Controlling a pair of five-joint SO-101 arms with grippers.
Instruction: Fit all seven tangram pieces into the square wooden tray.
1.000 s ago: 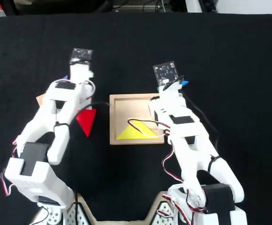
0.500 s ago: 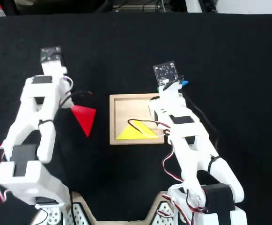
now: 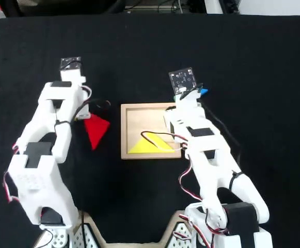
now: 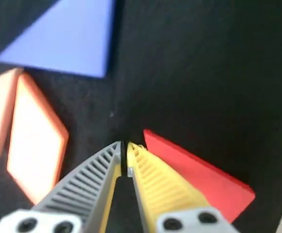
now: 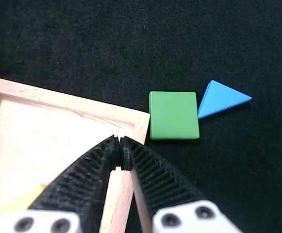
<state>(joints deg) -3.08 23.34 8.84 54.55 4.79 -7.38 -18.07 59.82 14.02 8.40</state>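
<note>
Left gripper (image 4: 125,148), right gripper (image 5: 119,143) seemingly closed.

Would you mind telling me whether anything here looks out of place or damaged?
Nothing stands out. The yellow triangle lies flat in the tray; the red triangle, green square and blue triangle lie flat on the cloth.

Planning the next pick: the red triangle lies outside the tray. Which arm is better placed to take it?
Left. The left end effector, shut, sits beside the red triangle; the right end effector hangs over the wooden tray, near its opposite edge.
</note>
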